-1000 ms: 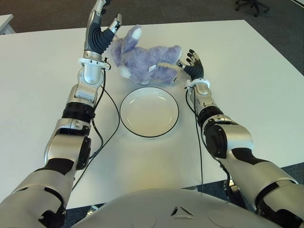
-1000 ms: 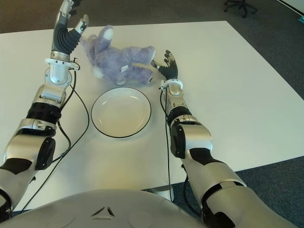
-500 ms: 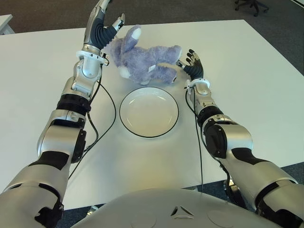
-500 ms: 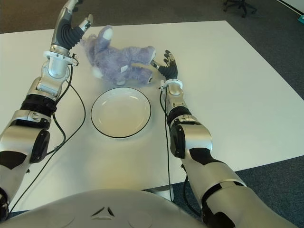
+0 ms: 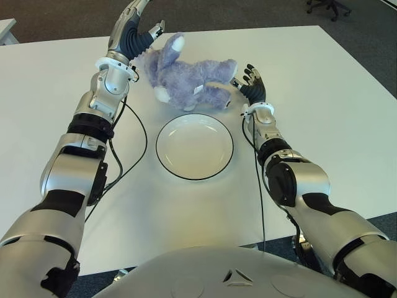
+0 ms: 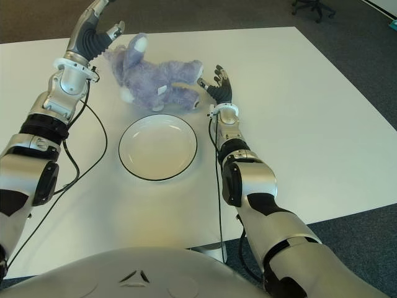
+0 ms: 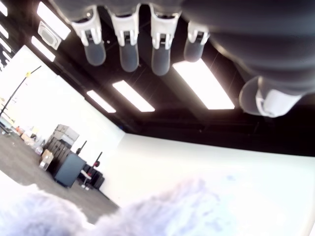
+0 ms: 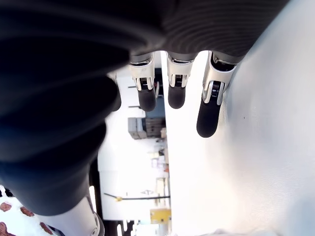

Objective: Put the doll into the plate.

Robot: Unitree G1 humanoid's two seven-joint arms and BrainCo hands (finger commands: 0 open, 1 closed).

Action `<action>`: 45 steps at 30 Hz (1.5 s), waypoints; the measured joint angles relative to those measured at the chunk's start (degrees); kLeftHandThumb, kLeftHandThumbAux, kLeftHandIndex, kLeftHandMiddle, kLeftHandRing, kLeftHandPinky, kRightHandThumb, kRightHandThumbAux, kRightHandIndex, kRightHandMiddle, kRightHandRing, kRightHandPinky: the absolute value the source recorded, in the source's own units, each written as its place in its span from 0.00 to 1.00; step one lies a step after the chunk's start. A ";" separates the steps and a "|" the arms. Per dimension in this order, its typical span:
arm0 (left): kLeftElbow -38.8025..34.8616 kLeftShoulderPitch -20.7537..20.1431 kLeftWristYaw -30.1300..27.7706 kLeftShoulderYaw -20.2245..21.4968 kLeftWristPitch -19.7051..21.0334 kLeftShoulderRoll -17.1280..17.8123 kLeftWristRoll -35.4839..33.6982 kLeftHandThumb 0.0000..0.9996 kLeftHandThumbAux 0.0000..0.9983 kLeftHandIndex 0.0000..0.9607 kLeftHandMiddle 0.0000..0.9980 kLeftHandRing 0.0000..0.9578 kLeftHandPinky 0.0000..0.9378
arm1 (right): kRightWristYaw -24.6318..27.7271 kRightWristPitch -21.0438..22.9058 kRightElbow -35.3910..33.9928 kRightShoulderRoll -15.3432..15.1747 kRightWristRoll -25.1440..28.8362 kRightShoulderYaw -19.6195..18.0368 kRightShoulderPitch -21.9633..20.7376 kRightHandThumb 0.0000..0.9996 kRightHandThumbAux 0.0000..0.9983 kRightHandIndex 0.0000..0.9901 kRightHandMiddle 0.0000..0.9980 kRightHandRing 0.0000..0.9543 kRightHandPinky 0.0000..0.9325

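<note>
- doll (image 5: 189,81) lies on surface (image 5: 322,105) toward far edge, just beyond empty plate (image 5: 195,146)
- left hand (image 5: 131,34), right hand (image 5: 253,84) flank it, fingers spread, holding nothing
- close both in evenly, squeeze body, lift clear of plate rim

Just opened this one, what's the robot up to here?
A fluffy purple stuffed bunny doll lies on the white table, just beyond an empty white plate with a dark rim. The left hand is raised, open, at the doll's head end; the right hand is open at its other end. Neither grips it.
</note>
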 measured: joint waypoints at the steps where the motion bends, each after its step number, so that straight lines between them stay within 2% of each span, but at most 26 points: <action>1: 0.31 -0.21 -0.23 -0.21 0.08 0.15 -0.02 0.46 0.29 0.08 0.08 0.06 0.06 | 0.00 0.00 0.00 0.01 0.00 -0.02 0.00 0.24 0.81 0.05 0.00 0.00 0.00; 23: 7.29 -6.34 -1.37 -5.86 1.49 2.91 3.22 0.43 0.30 0.07 0.06 0.05 0.04 | -0.27 0.00 0.06 0.09 -0.03 -0.09 -0.12 0.22 0.81 0.05 0.00 0.00 0.00; 38: 8.80 -6.79 -1.91 -8.33 1.58 3.78 4.10 0.44 0.30 0.06 0.09 0.06 0.05 | -0.33 0.00 0.14 0.18 -0.02 -0.33 -0.23 0.24 0.81 0.04 0.00 0.00 0.00; 45: 7.33 -6.78 -1.91 -8.54 0.06 4.62 4.57 0.43 0.29 0.06 0.09 0.06 0.04 | -0.46 0.00 0.15 0.19 -0.09 -0.18 -0.25 0.22 0.81 0.04 0.00 0.00 0.00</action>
